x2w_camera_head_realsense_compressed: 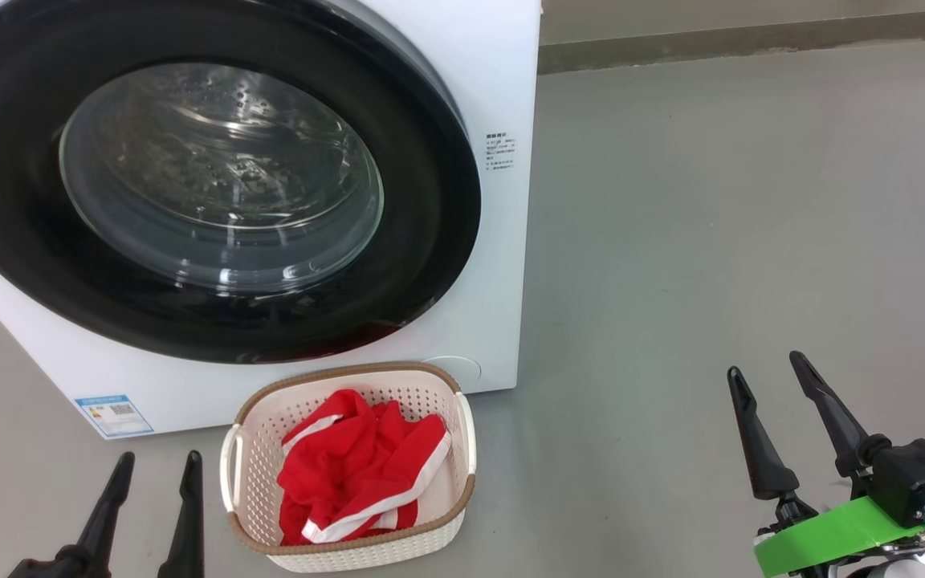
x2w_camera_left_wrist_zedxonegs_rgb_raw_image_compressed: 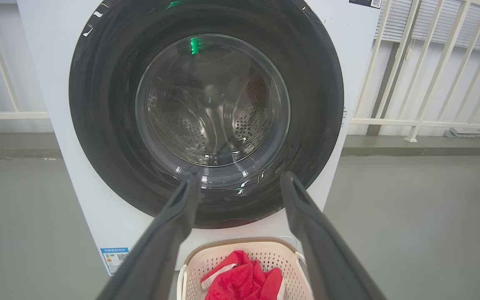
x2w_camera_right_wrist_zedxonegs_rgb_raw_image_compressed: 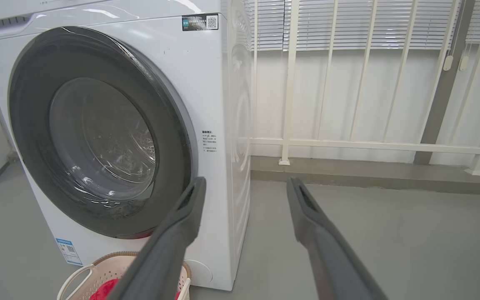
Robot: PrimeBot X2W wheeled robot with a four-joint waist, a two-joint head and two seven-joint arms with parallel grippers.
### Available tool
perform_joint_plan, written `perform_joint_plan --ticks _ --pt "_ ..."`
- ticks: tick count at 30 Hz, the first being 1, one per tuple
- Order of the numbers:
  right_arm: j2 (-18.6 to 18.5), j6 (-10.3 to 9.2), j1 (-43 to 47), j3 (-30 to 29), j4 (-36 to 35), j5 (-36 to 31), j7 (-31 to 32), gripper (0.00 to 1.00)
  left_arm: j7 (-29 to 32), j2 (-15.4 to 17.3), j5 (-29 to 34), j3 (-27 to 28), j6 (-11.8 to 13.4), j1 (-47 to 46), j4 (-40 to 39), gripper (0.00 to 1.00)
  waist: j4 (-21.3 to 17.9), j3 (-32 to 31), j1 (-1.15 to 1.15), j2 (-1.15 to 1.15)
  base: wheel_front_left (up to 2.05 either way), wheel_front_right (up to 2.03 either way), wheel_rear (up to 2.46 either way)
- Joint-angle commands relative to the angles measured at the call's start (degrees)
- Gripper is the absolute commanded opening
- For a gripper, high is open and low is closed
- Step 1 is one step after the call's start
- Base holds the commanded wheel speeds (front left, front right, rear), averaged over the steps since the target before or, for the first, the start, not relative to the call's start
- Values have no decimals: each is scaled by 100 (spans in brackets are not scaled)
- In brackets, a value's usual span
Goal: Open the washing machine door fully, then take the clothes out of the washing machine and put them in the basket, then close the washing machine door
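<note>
Left gripper [x2w_camera_head_realsense_compressed: 159,457] sits lowest, fingers apart, nothing between them. Just to the right of those fingers and a little past their tips is the basket [x2w_camera_head_realsense_compressed: 258,470], on the floor [x2w_camera_head_realsense_compressed: 711,201]. The clothes [x2w_camera_head_realsense_compressed: 358,466], red with white trim, are heaped inside it, not touching either gripper. Straight ahead of the left fingers, behind the basket, is the washing machine [x2w_camera_head_realsense_compressed: 495,80]. The washing machine door [x2w_camera_head_realsense_compressed: 430,201] is closed flat against its front, with steel drum visible through the glass. A blue label [x2w_camera_head_realsense_compressed: 113,413] is on the machine's lower corner, just beyond the left fingertips. The right gripper [x2w_camera_head_realsense_compressed: 766,364] is well to the right of the basket, fingers apart and empty over bare floor, with a green strip [x2w_camera_head_realsense_compressed: 832,534] at its wrist. A white railing [x2w_camera_right_wrist_zedxonegs_rgb_raw_image_compressed: 290,83] stands far beyond the right fingers.
</note>
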Motion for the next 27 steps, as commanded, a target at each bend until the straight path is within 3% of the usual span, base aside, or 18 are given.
perform_joint_plan --ticks 1,23,24,27 --pt "-88 -21 -50 75 -169 -23 -35 100 -29 110 14 215 -32 -75 -151 100 -1 -17 0 0 0 0 0" --pt "0 -21 60 89 -42 -29 -35 100 -29 184 6 69 -32 -14 -34 100 11 -177 0 0 0 0 0" --pt "65 0 104 -27 93 0 0 0 0 58 0 -108 0 108 82 0 11 -179 0 0 0 0 0" --pt "126 1 161 14 310 3 3 0 9 -48 -3 -125 8 140 295 0 11 -181 0 0 0 0 0"
